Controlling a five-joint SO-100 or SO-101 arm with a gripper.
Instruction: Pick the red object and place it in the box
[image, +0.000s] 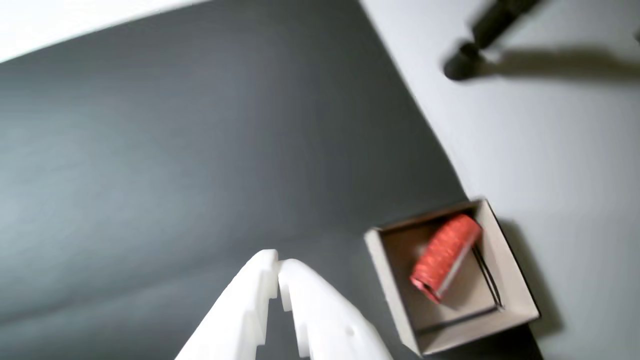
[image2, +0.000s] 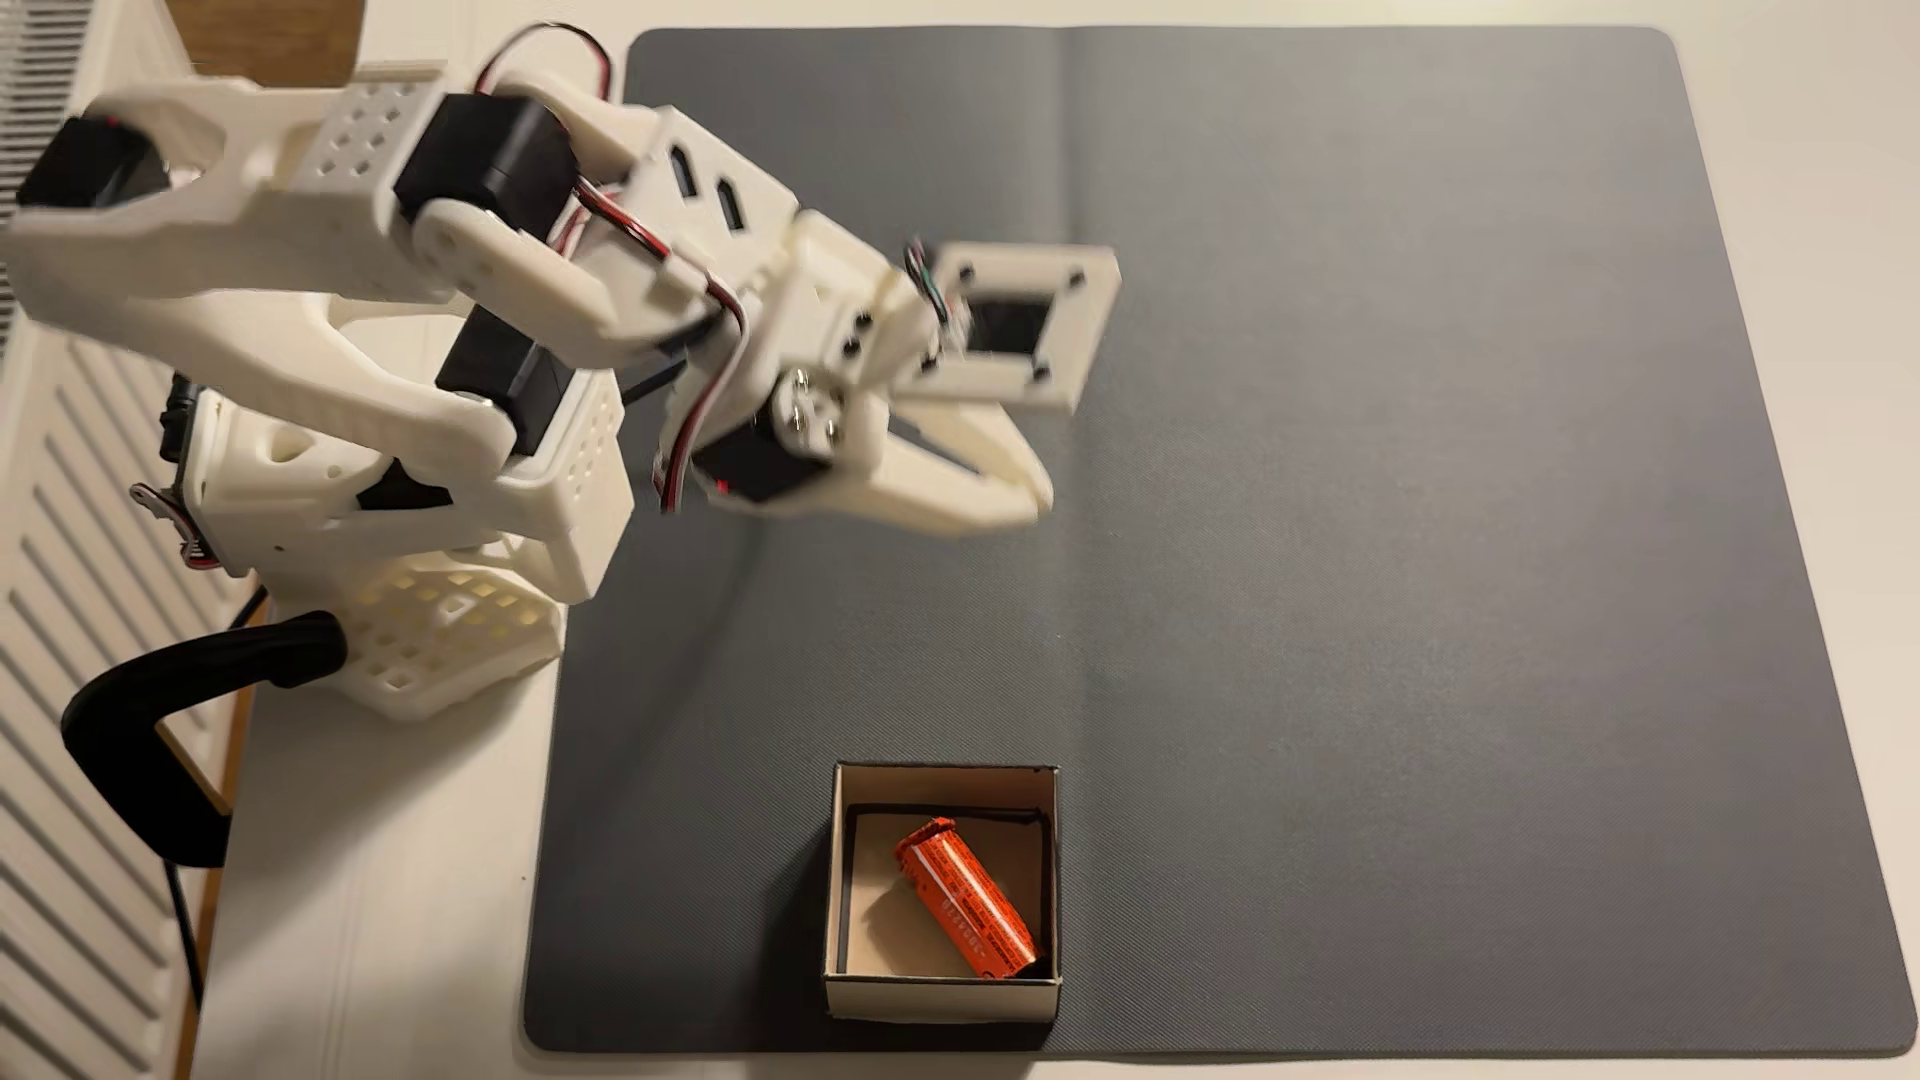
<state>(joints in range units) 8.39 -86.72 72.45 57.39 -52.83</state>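
Observation:
The red object (image2: 968, 899) is an orange-red cylinder lying diagonally on the tan floor of the box (image2: 941, 999), which sits at the near edge of the grey mat. In the wrist view the red object (image: 444, 256) lies in the box (image: 392, 285) at the lower right. My white gripper (image2: 1034, 496) hovers over the mat, well away from the box, toward the arm's base. In the wrist view the gripper (image: 278, 264) enters from the bottom, its fingertips touching with nothing between them.
The dark grey mat (image2: 1403, 467) covers most of the white table. The arm's base (image2: 416, 540) stands at the left in the fixed view, with a black clamp (image2: 156, 717) beside it. A dark blurred object (image: 482, 40) lies on the table top right in the wrist view.

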